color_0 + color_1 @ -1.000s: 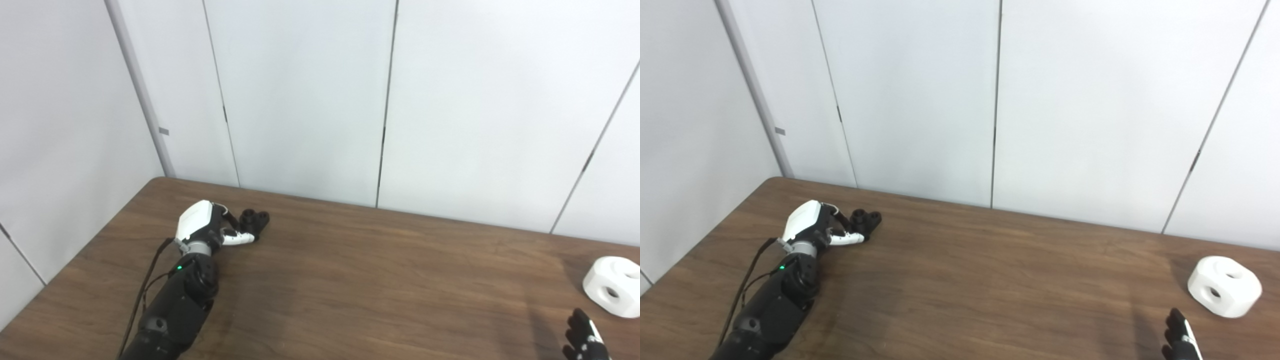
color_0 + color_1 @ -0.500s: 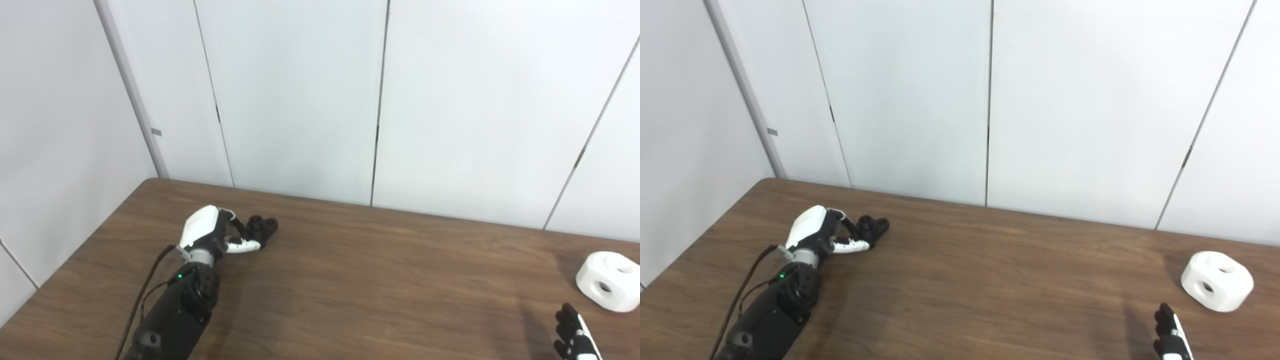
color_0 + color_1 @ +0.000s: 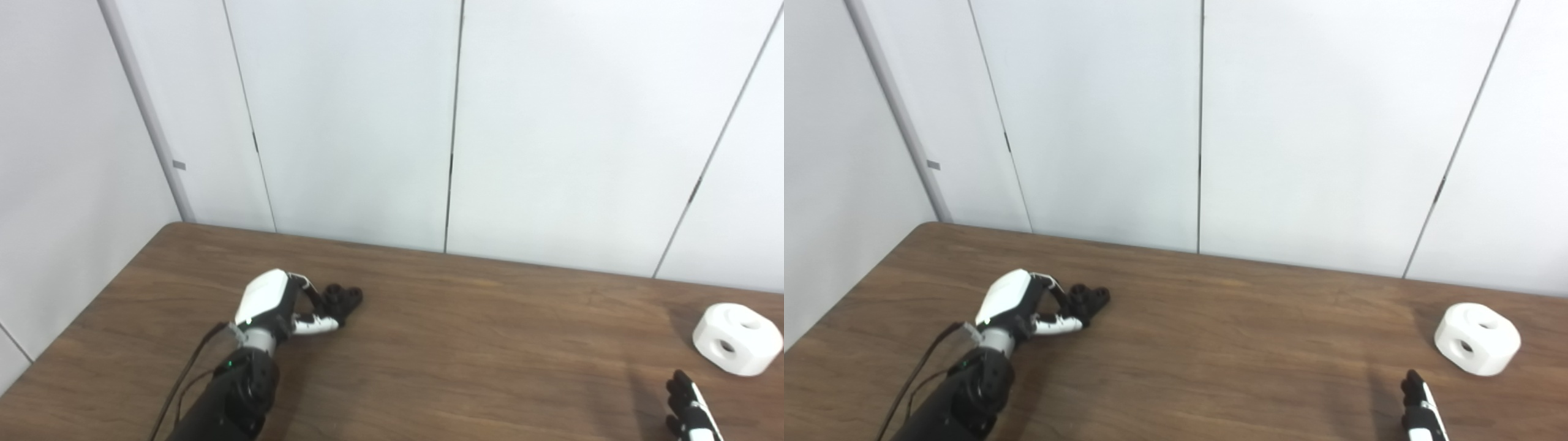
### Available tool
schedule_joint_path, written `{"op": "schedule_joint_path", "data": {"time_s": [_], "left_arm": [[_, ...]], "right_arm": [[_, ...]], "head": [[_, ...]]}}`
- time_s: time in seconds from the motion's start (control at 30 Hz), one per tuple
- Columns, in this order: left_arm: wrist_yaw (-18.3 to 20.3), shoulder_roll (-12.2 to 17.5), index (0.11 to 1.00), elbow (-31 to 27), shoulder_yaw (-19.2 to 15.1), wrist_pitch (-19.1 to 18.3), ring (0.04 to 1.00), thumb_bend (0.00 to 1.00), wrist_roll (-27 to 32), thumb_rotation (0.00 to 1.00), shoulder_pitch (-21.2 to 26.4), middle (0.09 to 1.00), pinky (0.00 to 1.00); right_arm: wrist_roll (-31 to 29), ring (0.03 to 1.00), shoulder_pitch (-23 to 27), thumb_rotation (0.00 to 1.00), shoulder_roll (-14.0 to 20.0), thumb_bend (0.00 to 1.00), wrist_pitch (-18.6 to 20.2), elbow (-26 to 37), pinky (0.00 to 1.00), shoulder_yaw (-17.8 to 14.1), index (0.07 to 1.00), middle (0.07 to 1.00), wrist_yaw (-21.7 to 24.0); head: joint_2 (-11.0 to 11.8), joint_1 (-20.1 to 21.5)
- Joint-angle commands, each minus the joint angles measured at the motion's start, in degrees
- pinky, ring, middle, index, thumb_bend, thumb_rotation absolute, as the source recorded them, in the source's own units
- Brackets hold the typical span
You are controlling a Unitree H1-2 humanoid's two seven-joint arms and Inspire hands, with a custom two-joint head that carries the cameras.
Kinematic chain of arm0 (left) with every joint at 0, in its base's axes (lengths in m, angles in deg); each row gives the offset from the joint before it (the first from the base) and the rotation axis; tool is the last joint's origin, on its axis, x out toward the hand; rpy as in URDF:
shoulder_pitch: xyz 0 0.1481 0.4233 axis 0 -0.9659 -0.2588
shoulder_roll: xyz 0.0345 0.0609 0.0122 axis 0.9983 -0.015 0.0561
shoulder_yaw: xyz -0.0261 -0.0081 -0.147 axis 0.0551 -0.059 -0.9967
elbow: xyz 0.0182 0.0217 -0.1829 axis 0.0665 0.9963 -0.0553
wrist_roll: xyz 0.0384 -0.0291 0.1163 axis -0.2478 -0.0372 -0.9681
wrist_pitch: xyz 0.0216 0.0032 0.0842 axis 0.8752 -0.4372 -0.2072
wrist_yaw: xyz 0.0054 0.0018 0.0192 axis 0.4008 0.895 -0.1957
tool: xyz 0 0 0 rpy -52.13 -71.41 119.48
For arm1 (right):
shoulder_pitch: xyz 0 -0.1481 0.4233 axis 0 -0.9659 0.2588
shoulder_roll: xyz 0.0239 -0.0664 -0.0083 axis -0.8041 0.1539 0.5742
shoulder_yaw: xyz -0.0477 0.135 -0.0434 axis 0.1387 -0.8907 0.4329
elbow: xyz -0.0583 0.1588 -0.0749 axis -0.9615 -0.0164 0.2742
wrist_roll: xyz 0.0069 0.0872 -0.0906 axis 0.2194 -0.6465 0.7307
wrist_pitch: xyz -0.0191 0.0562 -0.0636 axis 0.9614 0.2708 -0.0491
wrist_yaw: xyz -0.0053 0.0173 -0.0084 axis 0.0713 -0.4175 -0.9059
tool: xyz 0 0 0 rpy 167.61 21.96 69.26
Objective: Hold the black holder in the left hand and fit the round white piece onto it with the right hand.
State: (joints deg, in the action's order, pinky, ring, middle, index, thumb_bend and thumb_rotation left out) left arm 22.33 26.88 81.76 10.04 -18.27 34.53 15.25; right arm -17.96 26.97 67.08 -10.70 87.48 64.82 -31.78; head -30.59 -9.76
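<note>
The black holder (image 3: 343, 298) is at the left of the brown table (image 3: 465, 343), partly hidden by my left hand (image 3: 275, 303). The left hand's fingers and thumb are closed around the holder's near side. The round white piece (image 3: 738, 339), with holes in its top and side, lies on the table at the far right and also shows in the right eye view (image 3: 1477, 339). Only part of the back and the fingers of my right hand (image 3: 689, 410) show at the bottom edge. They are stretched out and apart, hold nothing, and sit a little in front and to the left of the white piece.
White wall panels (image 3: 453, 122) rise right behind the table's far edge. The table's left edge (image 3: 92, 306) runs diagonally beside the left arm. A black cable (image 3: 184, 380) hangs along the left forearm.
The camera has shifted. The left hand and the black holder have moved together to the right and a little nearer across the table. The right hand stays at the bottom edge.
</note>
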Motion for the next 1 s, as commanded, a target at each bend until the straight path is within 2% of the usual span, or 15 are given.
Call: {"op": "schedule_joint_path", "data": {"time_s": [0.0, 0.47, 0.6, 0.97], "left_arm": [[1.8, -0.8, 0.486, -2.4, 1.6, 0.7, 0.926, 0.52, -1.0, 0.05, -1.0, 0.804, 1.0], [4.6, -1.6, 0.485, -11.9, 6.0, 2.1, 0.907, 0.52, -5.9, 0.05, -6.8, 0.801, 1.0], [5.3, -1.9, 0.485, -14.6, 7.0, 2.4, 0.902, 0.52, -7.2, 0.05, -8.5, 0.799, 1.0], [7.7, -3.7, 0.485, -21.0, 8.8, 4.0, 0.905, 0.52, -9.7, 0.05, -12.0, 0.795, 1.0]], "right_arm": [[0.4, 0.995, 0.0, 1.0, -0.2, 0.51, -1.9, 0.8, 1.0, 0.4, 0.98, 0.977, -0.3], [1.3, 0.996, -0.2, 1.0, -0.4, 0.57, -3.4, 0.0, 1.0, 1.5, 0.972, 0.969, -0.4], [1.9, 0.998, -0.2, 1.0, -0.6, 0.61, -2.0, 0.8, 1.0, 1.8, 0.967, 0.969, -0.6], [2.8, 1.0, 0.1, 1.0, -1.0, 0.6, 0.9, 3.7, 1.0, 2.9, 0.966, 0.968, -1.0]], "head": [[0.0, 0.3], [-2.3, 5.3], [-3.3, 6.7], [-7.2, 9.2]]}}
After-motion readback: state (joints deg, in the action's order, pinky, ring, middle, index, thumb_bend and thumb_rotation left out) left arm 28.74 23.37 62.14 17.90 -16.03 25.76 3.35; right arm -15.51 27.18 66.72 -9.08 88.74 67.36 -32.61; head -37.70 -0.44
